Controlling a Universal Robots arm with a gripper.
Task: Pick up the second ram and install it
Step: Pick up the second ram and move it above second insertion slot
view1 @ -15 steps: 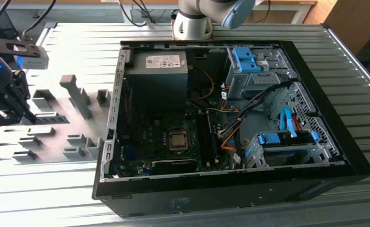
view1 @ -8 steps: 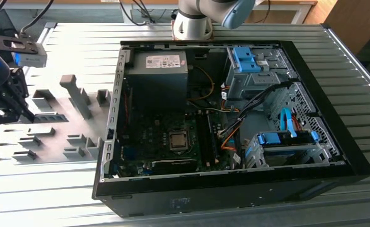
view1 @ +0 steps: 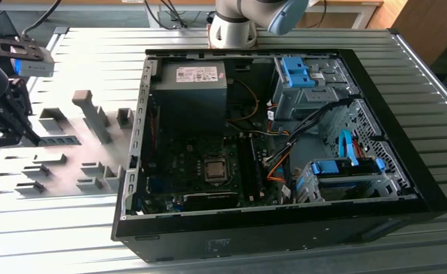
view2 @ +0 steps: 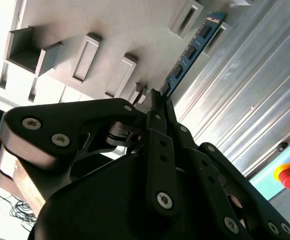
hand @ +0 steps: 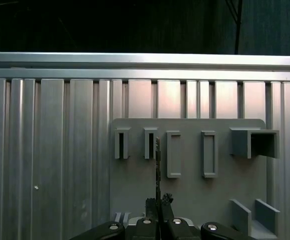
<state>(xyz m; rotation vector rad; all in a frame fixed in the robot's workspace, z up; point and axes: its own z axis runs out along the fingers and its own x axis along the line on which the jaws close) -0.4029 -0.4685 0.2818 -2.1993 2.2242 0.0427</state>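
Among fixture blocks [hand: 173,155], ram [view2: 187,54] in pincer [hand: 158,202]

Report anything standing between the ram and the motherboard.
The gripper grips the ram at the fixture plate. Between it and the motherboard stand a tall gray block and the case's wall.
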